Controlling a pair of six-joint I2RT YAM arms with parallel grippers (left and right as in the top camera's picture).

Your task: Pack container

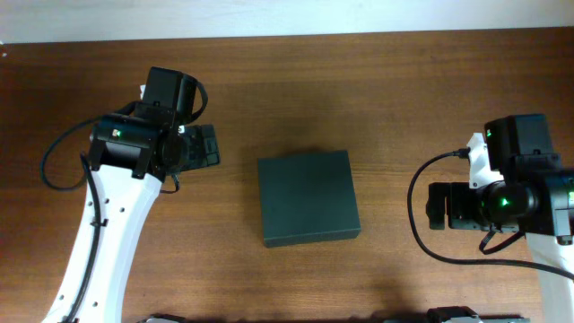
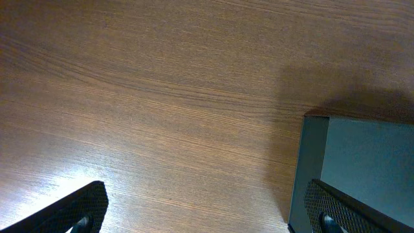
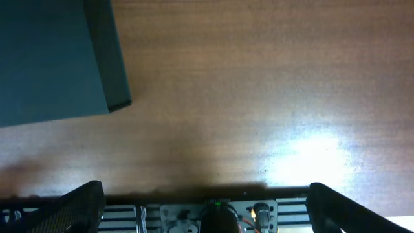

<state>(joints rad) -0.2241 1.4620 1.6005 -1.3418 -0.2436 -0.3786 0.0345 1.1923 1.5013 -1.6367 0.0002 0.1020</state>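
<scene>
While the container [image 1: 308, 197] lay closed at the centre of the wooden table [image 1: 395, 90], the left end effector [image 1: 212, 146] and the right end effector [image 1: 436, 207] flanked it on either side, clear of its walls, each with jaws spread wide and holding nothing.

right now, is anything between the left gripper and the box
Nothing visible does. Only bare table lies between the open left gripper and the box, and the two are apart.
</scene>
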